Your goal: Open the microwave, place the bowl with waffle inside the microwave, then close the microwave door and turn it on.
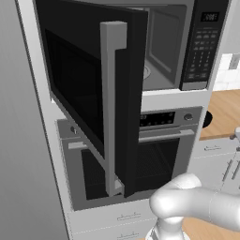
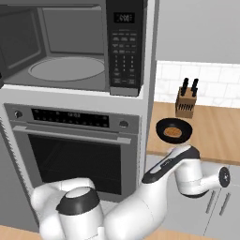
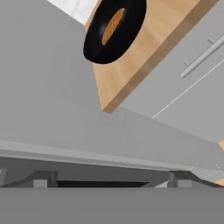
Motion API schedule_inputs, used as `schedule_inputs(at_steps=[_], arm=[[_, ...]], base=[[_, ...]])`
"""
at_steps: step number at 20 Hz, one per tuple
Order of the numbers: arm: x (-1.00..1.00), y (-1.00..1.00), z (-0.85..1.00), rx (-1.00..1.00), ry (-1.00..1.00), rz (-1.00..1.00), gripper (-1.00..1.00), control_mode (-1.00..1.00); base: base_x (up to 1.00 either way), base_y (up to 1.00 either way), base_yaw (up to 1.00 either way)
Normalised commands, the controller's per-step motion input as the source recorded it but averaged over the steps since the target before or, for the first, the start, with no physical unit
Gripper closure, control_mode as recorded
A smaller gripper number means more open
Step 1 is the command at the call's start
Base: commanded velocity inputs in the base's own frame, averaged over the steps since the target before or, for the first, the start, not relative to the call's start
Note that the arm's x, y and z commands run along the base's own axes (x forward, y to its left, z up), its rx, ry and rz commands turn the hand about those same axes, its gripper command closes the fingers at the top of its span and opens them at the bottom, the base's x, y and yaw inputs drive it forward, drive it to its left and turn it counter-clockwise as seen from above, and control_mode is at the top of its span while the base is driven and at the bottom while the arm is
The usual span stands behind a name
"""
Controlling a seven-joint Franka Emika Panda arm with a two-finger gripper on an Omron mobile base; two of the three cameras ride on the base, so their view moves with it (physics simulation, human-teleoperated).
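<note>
Bowl (image 2: pixel 174 131) holding waffle (image 2: pixel 172 132) sits on counter (image 2: pixel 220 131); microwave (image 2: pixel 65 47) cavity bare, fingers (image 3: pixel 109 180) spread

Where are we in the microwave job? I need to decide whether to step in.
Done: the microwave door stands swung open, its cavity with the turntable bare. In hand: the gripper is open and empty, pointed toward the bowl with waffle, which sits on the wooden counter. Left: grasp the bowl, load it, close the door, press the keypad.
</note>
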Motion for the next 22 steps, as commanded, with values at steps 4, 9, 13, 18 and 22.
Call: schedule_inputs(at_steps=[4,9,13,18,22], arm=[[0.10,0.00,0.02,0.04,-0.09,0.00,-1.00,-1.00],[0.31,0.00,0.13,0.04,-0.24,0.02,-1.00,-1.00],[0.26,0.00,0.25,0.04,-0.13,0.01,-1.00,-1.00],[0.23,0.00,0.30,0.02,0.01,0.00,-1.00,-1.00],[0.38,0.00,0.21,0.00,0.14,0.00,-1.00,-1.00]], base=[[0.00,0.00,0.00],[0.00,0.00,0.00],[0.00,0.00,0.00],[0.00,0.00,0.00],[0.00,0.00,0.00]])
